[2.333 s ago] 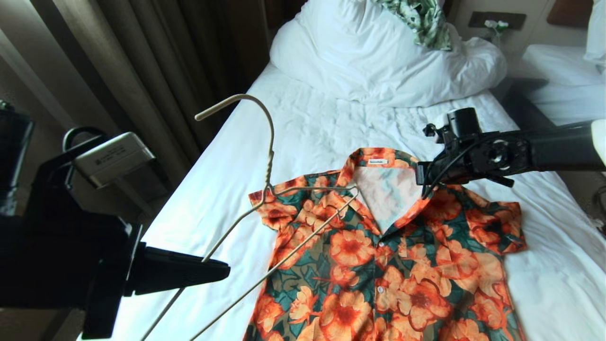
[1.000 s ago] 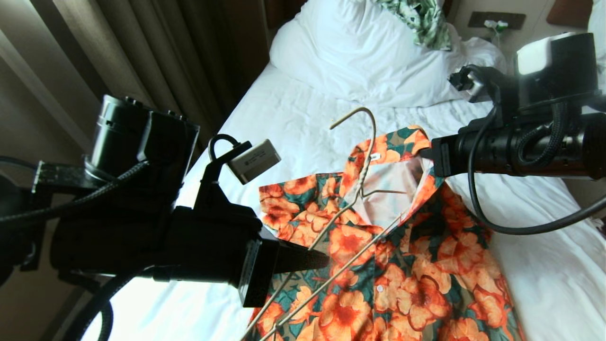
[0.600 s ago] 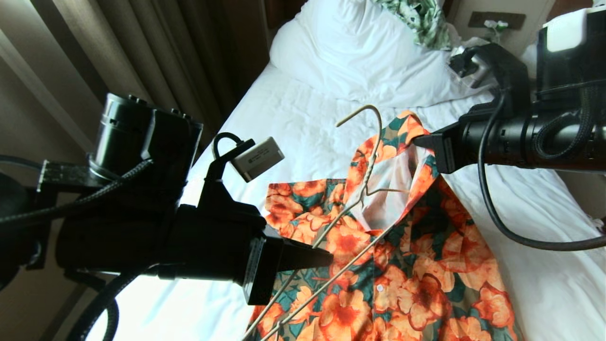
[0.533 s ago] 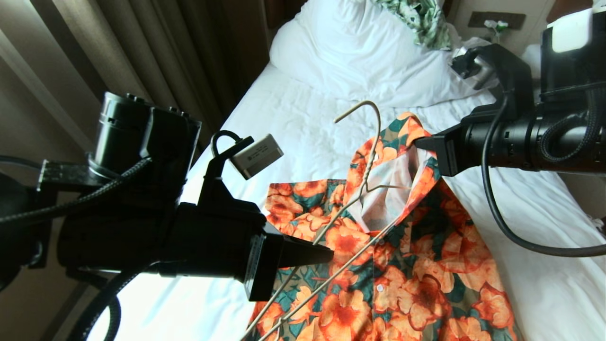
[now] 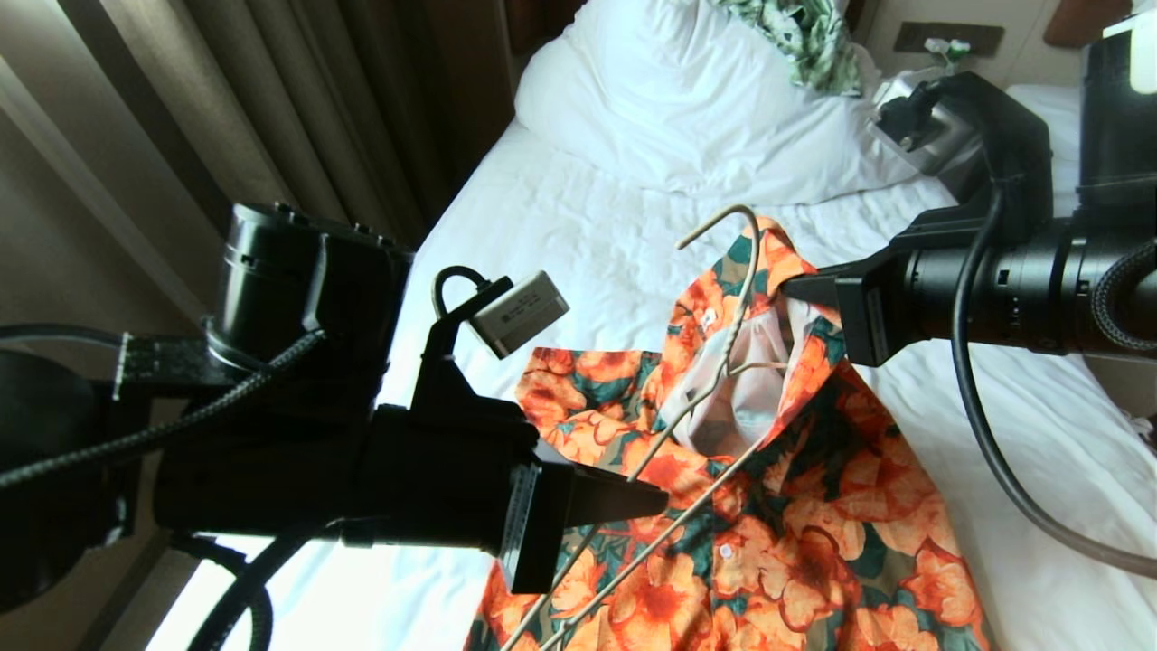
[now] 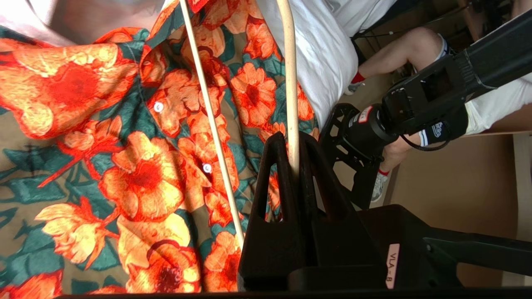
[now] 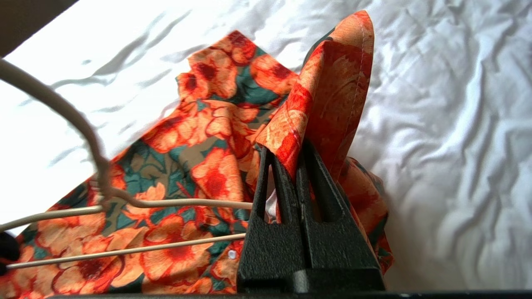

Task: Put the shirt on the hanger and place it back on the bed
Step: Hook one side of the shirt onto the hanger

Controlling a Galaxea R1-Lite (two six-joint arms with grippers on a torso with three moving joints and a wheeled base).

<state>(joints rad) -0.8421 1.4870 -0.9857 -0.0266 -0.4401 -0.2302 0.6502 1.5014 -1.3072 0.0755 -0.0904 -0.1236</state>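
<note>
Now the right claw [image 5: 795, 287], clamped on the orange-flowered shirt's [image 5: 795, 506] collar, has lifted it; left claw [image 5: 653, 503] pinches the cream wire hanger [image 5: 723, 357], nosing inside.

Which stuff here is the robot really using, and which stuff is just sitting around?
Using:
- shirt, pinched by the right hand
- hanger, pinched by the left hand
- bed

Just sitting around:
- pillow
- leafy green cloth
- curtains

Shirt [image 5: 795, 506]: thin woven cloth, matt print. Hanger [image 5: 723, 362]: smooth cream-coated wire. Bed [image 5: 578, 244] sheet: wrinkled matt white cloth. Gripper fingers [image 7: 286, 216]: black textured plastic.
</note>
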